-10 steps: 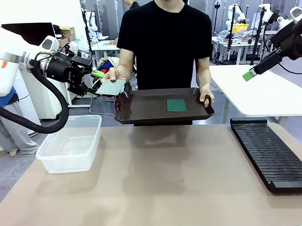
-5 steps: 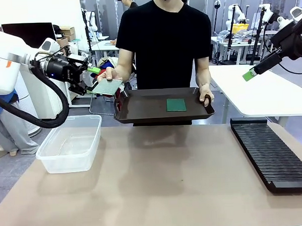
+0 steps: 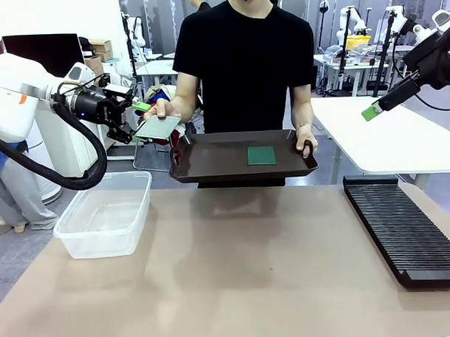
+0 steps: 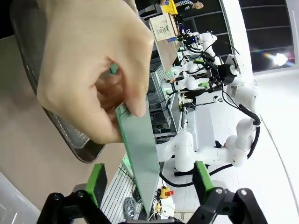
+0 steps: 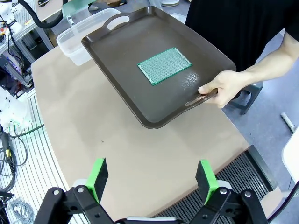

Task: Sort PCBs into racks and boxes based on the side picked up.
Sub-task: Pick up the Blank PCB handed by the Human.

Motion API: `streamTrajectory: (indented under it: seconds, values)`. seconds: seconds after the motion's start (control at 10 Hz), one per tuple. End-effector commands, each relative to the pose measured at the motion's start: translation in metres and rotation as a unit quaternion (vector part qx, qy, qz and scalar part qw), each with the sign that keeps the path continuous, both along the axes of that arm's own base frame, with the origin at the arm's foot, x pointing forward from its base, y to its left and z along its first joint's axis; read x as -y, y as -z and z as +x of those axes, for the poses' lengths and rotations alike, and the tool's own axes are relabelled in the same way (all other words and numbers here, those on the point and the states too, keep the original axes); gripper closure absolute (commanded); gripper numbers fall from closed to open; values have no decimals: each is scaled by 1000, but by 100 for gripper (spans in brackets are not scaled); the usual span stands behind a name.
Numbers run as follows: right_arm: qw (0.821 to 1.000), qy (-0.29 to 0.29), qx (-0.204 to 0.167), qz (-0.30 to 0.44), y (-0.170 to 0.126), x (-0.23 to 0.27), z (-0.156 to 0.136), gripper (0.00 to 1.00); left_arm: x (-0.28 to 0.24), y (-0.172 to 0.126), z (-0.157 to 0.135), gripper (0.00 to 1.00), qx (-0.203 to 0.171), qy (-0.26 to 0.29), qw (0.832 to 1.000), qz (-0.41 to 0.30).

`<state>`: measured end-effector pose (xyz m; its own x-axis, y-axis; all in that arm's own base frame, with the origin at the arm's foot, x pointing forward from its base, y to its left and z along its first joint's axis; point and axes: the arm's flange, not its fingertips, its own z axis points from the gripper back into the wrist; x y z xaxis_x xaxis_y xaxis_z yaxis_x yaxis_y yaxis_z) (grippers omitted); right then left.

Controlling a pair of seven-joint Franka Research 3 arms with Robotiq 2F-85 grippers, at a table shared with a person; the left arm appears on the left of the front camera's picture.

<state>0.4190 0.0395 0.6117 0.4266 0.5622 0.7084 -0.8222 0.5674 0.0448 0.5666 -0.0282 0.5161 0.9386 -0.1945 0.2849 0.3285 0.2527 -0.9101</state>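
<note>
handed board: thin greyish square PCB (image 4: 140, 154) pinched at one end by person's hand (image 4: 88, 70), free end offered for pickup
left gripper (image 4: 148, 181): jaws straddle it, gaps both sides, not clamped
right gripper (image 5: 152, 179): wide, empty, raised clear
second board: dark green PCB (image 3: 261, 155) waits flat on dark brown tray (image 3: 210, 167)
targets: clear plastic tub (image 3: 108, 217) table-left, black slotted rack (image 3: 404, 229) table-right

The tub (image 3: 102, 243) is clear glossy plastic, the tray (image 3: 210, 158) smooth plastic, the table cover (image 3: 251, 271) matt.
</note>
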Motion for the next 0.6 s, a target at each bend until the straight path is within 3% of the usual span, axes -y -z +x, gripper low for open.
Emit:
streamTrajectory:
  seconds: [0.0, 0.1, 0.2, 0.4, 0.5]
  values:
    - [1000, -6, 0, 7, 1, 0, 0, 0, -2, -4, 9, 58, -7, 14, 1000, -3]
    - [1000, -6, 0, 7, 1, 0, 0, 0, -2, -3, 13, 67, -9, 15, 1000, -7]
    - [1000, -6, 0, 7, 1, 0, 0, 0, -2, -2, 17, 100, -12, 18, 1000, -6]
    - [1000, -6, 0, 7, 1, 0, 0, 0, -2, 0, 20, 100, -16, 20, 1000, -9]
    - [1000, -6, 0, 7, 1, 0, 0, 0, -1, 1, 21, 95, -19, 24, 999, -11]
